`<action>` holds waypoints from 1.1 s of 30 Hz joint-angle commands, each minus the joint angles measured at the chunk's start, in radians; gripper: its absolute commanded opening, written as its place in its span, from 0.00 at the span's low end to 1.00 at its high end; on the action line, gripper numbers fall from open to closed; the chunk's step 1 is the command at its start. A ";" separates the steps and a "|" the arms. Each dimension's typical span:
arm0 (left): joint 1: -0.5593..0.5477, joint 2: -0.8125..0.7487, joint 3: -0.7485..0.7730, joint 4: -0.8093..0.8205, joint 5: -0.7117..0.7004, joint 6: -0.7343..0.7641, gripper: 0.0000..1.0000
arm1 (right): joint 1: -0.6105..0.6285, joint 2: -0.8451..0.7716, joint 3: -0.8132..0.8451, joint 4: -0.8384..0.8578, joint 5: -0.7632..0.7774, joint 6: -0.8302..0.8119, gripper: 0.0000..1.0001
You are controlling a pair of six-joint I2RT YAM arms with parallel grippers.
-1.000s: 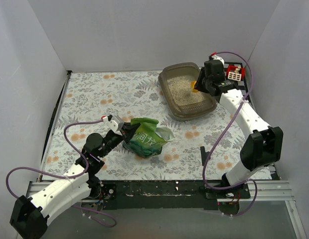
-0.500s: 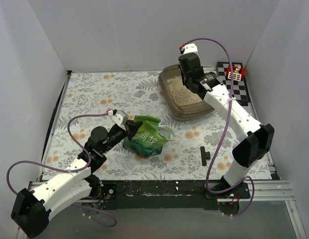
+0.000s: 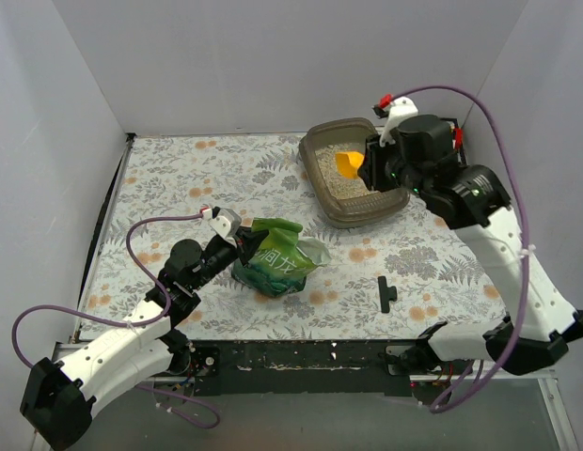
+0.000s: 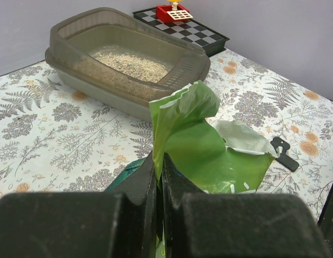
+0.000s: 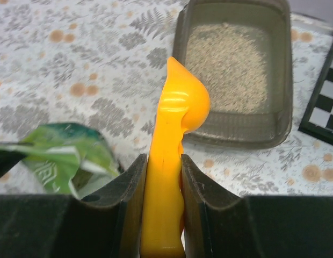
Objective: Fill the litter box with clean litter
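Observation:
The grey-brown litter box (image 3: 322, 177) stands at the back right with pale beige litter (image 3: 340, 178) in it; it also shows in the left wrist view (image 4: 64, 59) and the right wrist view (image 5: 284, 107). My right gripper (image 3: 371, 169) is raised above the box, shut on the yellow-orange scoop (image 5: 169, 161), whose bowl (image 3: 348, 163) hangs over the litter. My left gripper (image 3: 243, 246) is shut on the torn top edge of the green foil bag (image 4: 193, 140), which stands open at the table's middle (image 3: 277, 263).
A black-and-white checkered board (image 4: 193, 35) with a small red toy (image 4: 174, 12) lies to the right of the litter box. A small black piece (image 3: 386, 293) lies on the flowered cloth in front right. White walls close in the back and sides.
My right arm has lifted and swung back to the right over the litter box, and the scoop's bowl shows over the litter again. The left gripper and the bag have stayed put.

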 commanded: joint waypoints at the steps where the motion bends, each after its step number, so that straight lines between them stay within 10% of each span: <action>1: 0.005 -0.005 0.017 -0.039 -0.029 0.021 0.00 | 0.000 -0.116 0.004 -0.179 -0.221 0.036 0.01; 8: 0.005 0.000 0.020 -0.040 -0.031 0.027 0.00 | 0.000 -0.189 0.004 -0.400 -0.447 0.056 0.01; 20: 0.005 -0.008 0.020 -0.050 -0.029 0.026 0.00 | 0.000 -0.311 -0.312 -0.191 -0.519 0.131 0.01; 33: 0.005 -0.017 0.018 -0.042 0.005 0.024 0.00 | 0.000 -0.240 -0.280 -0.119 -0.543 0.148 0.01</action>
